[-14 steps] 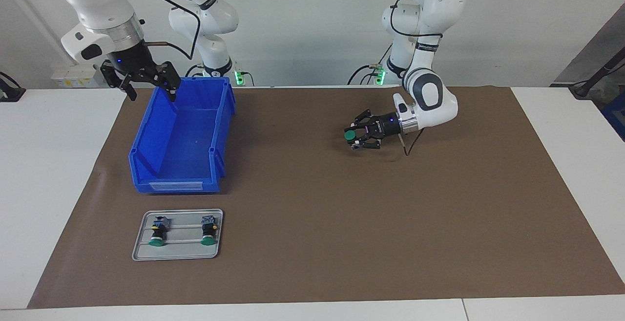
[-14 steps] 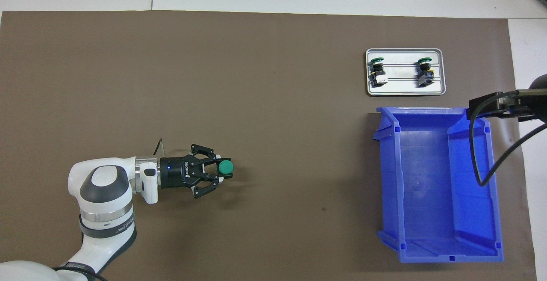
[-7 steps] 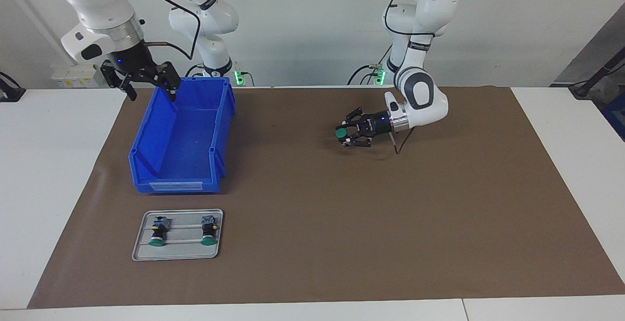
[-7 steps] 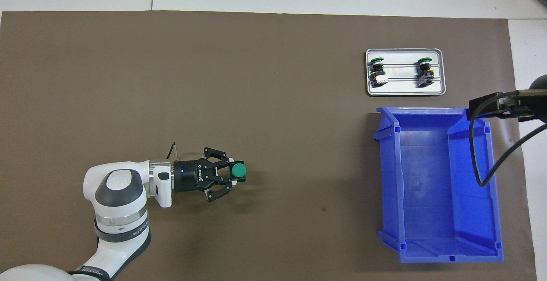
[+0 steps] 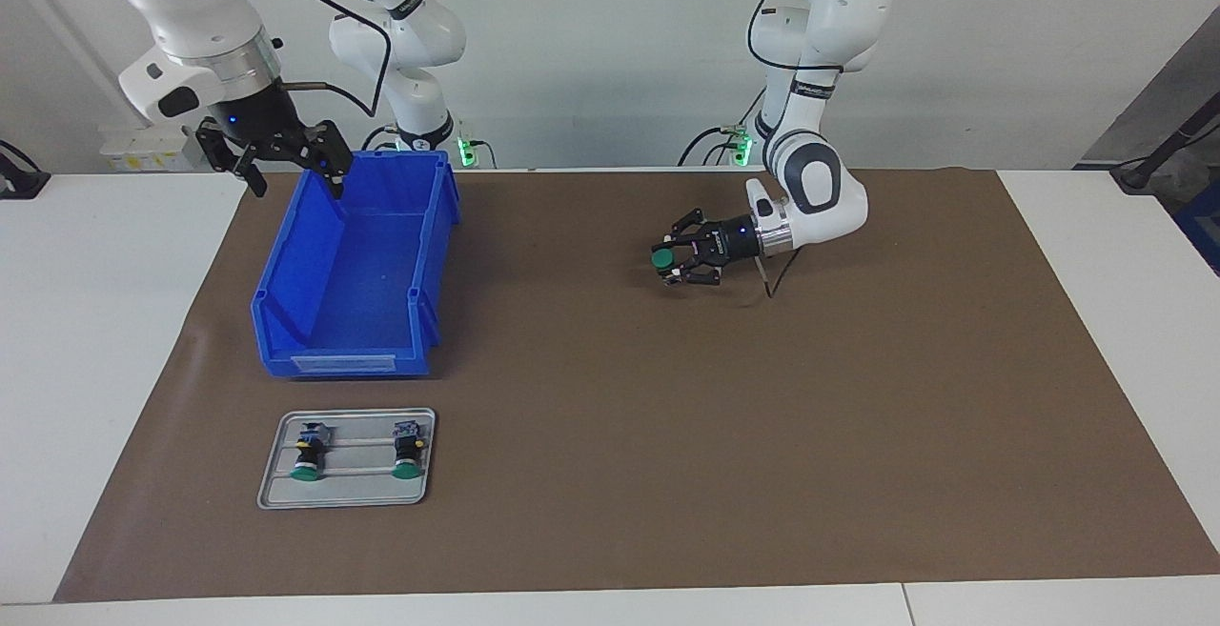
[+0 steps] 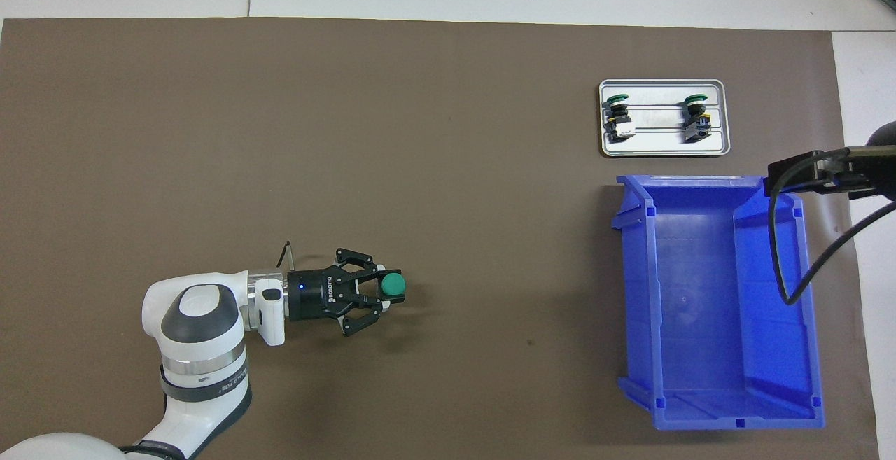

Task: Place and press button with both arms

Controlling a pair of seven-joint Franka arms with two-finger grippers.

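Note:
My left gripper [image 5: 667, 260] [image 6: 387, 288] lies level and low over the brown mat, shut on a button [image 5: 660, 257] [image 6: 393, 283] whose round green cap faces up. I cannot tell whether the button touches the mat. Two more buttons [image 5: 307, 454] [image 5: 408, 452] lie on a small metal tray [image 5: 353, 491] [image 6: 661, 141] toward the right arm's end of the table. My right gripper [image 5: 284, 165] hangs open over the end of the blue bin [image 5: 343, 364] that is nearest the tray, with nothing in it.
The blue bin [image 6: 700, 306] is empty and stands between the tray and the robots. A brown mat [image 5: 762, 435] covers most of the white table. A black cable from the right arm hangs over the bin's edge [image 6: 784, 264].
The left arm has carried the button a little toward the right arm's end of the table and slightly closer to the robots. The right arm has not moved.

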